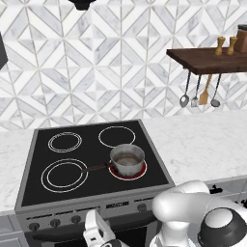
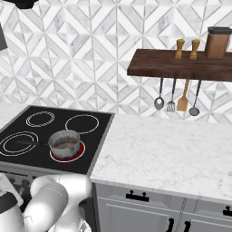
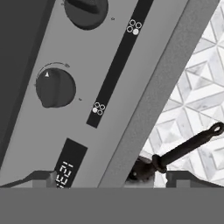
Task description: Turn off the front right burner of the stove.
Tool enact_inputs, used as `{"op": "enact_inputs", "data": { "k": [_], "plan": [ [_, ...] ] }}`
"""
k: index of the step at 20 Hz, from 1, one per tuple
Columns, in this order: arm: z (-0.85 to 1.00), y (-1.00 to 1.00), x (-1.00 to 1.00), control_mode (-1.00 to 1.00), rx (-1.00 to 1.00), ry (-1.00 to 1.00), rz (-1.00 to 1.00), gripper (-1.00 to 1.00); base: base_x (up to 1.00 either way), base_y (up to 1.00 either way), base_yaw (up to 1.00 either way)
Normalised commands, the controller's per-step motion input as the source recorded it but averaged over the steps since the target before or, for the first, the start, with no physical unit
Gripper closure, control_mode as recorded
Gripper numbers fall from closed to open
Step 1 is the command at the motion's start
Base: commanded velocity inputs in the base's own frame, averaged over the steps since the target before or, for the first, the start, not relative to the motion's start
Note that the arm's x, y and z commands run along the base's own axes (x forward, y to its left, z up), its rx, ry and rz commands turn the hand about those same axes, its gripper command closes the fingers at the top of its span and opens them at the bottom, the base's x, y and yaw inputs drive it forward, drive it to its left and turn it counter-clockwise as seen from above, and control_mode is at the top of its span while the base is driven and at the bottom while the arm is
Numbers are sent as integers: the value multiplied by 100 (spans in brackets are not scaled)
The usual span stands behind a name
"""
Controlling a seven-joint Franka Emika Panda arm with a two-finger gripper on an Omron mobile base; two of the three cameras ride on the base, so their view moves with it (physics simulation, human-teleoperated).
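The stove [image 1: 38,190] is a black glass cooktop with a grey steel front panel. Its front right burner [image 1: 140,172] glows red under a small steel saucepan [image 1: 127,159]; the same burner [image 2: 80,152] and saucepan [image 2: 64,142] appear in the right base view. My gripper [image 1: 92,223] sits low, just in front of the knob panel, left of its middle. In the hand view my gripper [image 3: 113,178] is open, fingertips wide apart with nothing between them. It faces the tilted panel, where a dark round knob [image 3: 54,87] lies up and left and another knob [image 3: 87,9] is at the top edge.
The saucepan's dark handle [image 1: 96,168] points left over the cooktop. A small clock display [image 3: 65,173] sits on the panel near my fingers. Marble counter [image 2: 163,154] extends right of the stove. A wooden shelf [image 2: 181,68] with hanging utensils is on the wall.
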Motion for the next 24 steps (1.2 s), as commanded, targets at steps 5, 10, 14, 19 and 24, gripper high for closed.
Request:
{"op": "enact_inputs", "data": {
  "k": [5, 10, 14, 19, 24],
  "plan": [
    [-28, 3, 1, -100, 0, -10, 0, -100, 0, 0, 0],
    [-30, 6, 25, -100, 0, -11, 0, -100, 0, 0, 0],
    [-30, 16, 23, -100, 0, -15, 0, -100, 0, 0, 0],
    [-23, 39, 4, -100, 0, -11, 0, -100, 0, 0, 0],
    [-1, 7, 0, -100, 1, 0, 1, -100, 0, 0, 0]
  ]
}}
